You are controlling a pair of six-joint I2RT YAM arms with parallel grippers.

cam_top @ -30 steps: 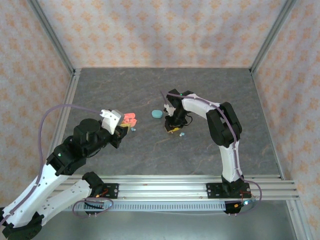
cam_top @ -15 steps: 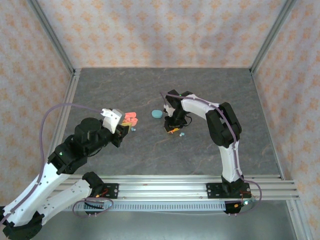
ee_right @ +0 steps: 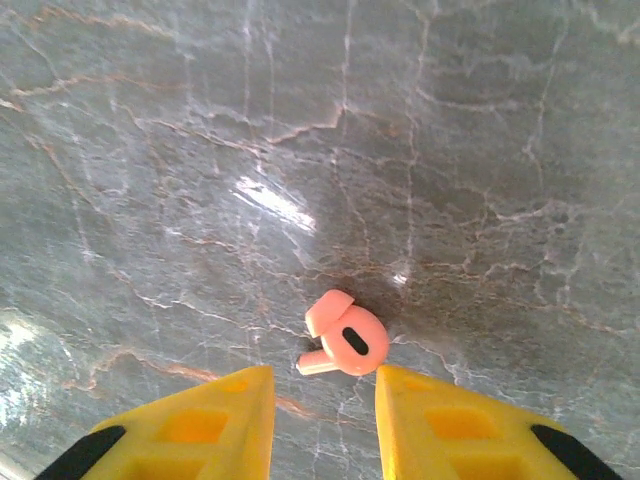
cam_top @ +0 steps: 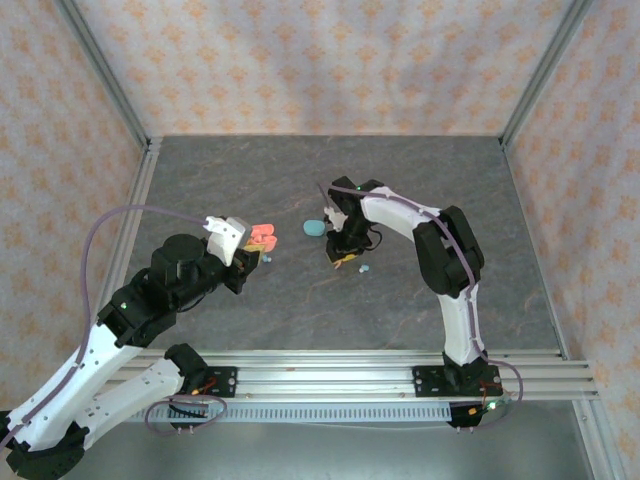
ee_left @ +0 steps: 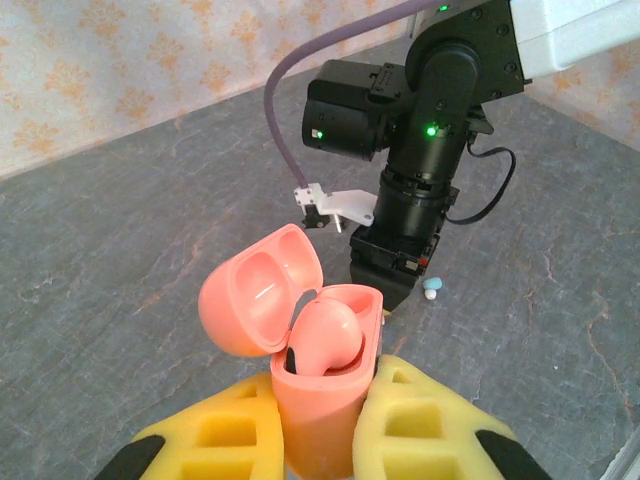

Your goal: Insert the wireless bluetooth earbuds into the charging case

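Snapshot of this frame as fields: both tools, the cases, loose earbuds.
left tool: shut on the pink case, holding it upright
lid: open
right tool: open, pointing down at the table
pink earbud: lying on the table just beyond the right tool's fingertips, not gripped
teal case: on the table, apart from both tools
teal earbud: loose on the table near the right tool
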